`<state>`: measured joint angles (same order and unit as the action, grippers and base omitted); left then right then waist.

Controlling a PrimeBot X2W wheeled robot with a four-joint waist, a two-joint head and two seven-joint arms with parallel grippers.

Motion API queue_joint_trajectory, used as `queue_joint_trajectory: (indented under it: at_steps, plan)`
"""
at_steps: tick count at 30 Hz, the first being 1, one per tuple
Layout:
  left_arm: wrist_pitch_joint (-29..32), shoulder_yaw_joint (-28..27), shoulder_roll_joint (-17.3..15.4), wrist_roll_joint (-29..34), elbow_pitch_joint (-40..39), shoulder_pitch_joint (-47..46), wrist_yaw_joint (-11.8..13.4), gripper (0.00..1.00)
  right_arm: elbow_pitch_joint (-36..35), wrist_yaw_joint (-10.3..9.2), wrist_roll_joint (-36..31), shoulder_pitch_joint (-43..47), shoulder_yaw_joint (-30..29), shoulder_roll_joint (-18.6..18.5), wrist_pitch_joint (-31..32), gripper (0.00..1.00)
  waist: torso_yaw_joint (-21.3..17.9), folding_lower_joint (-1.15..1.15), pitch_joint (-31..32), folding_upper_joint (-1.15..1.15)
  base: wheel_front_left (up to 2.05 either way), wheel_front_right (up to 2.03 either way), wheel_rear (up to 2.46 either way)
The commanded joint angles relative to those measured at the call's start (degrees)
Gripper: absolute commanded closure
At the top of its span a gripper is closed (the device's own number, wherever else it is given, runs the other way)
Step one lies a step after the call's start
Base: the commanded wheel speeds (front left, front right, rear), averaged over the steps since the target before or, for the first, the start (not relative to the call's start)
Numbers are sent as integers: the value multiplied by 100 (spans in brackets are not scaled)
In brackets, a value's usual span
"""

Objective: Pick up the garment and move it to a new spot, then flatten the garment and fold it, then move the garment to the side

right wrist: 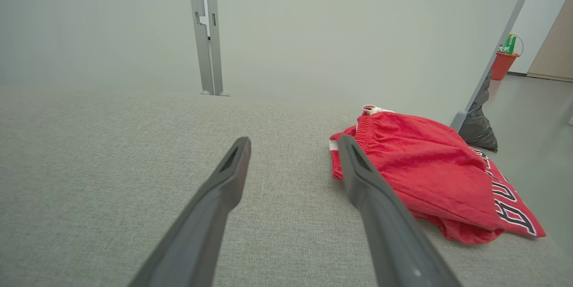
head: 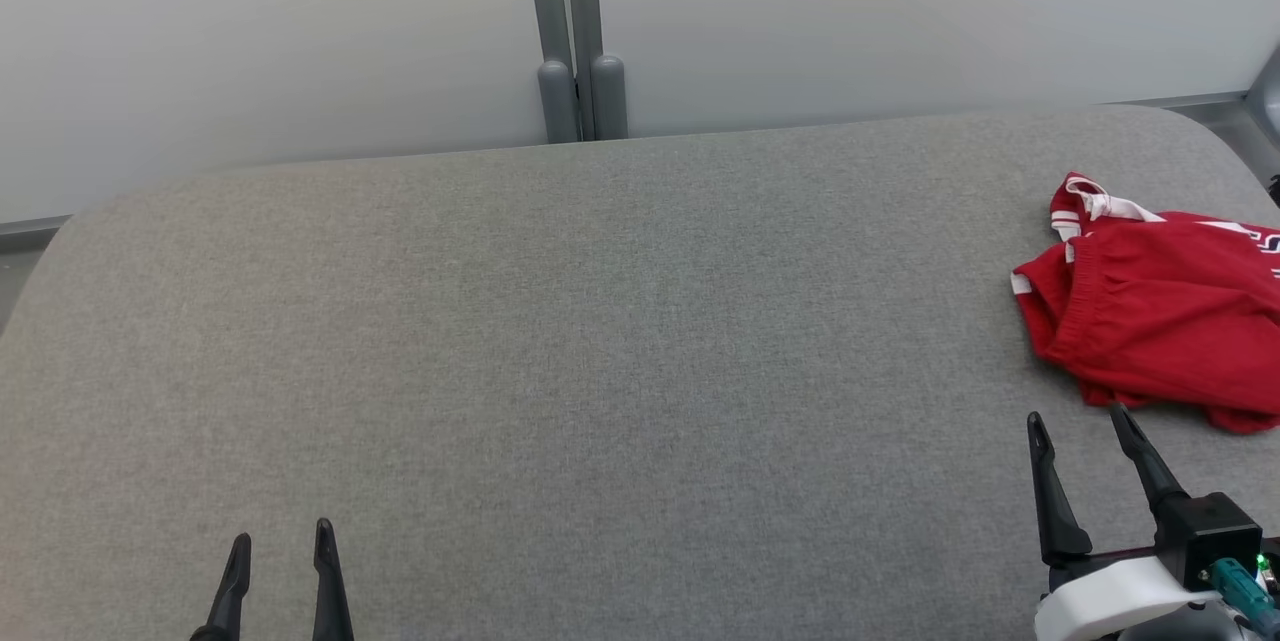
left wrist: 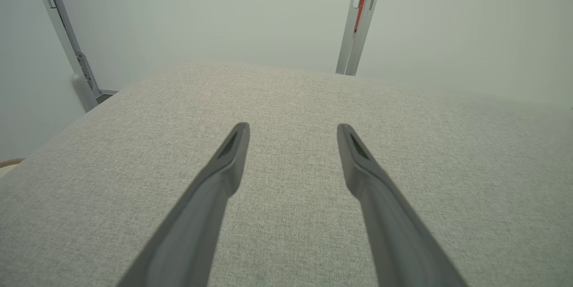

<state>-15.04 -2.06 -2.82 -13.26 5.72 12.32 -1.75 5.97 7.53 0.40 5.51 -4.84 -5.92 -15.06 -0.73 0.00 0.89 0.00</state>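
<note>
At the near edge of the bench [head: 600, 321] the left jaws gape empty, well apart from the work, while the right jaws, equally wide, sit just short of the crumpled red garment [head: 1160, 321] lying ahead-right at the bench's right end, its length running rightward.

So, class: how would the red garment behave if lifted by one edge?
The red garment probably droops limply, since it lies crumpled in folds. It looks thin, so likely light. Pushed, it would probably bunch on the grey surface rather than slide.
</note>
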Motion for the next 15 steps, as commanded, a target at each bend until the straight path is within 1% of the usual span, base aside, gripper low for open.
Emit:
queue_joint_trajectory:
  at_steps: [1,4,5,9,15]
  plan:
    - [-16,-1,-17,74,25,-49,-53,0,15,-9,-9,66,-40,50,-12,0,33,0,7,0,0,0,0]
    - [-15,56,-16,13,84,-107,-164,0,42,-9,-40,73,-62,104,-12,0,55,0,-4,0,0,0,0]
    - [1,50,7,-17,91,-26,-136,100,54,0,-13,10,-32,122,1,100,52,0,-1,0,0,0,0]
    - [59,51,28,-115,282,-17,-140,100,262,1,80,-6,-32,184,46,100,54,0,-2,0,0,0,0]
    - [236,5,25,-763,335,-180,-177,100,330,1,831,-129,-73,193,250,100,55,0,-7,0,0,0,0]
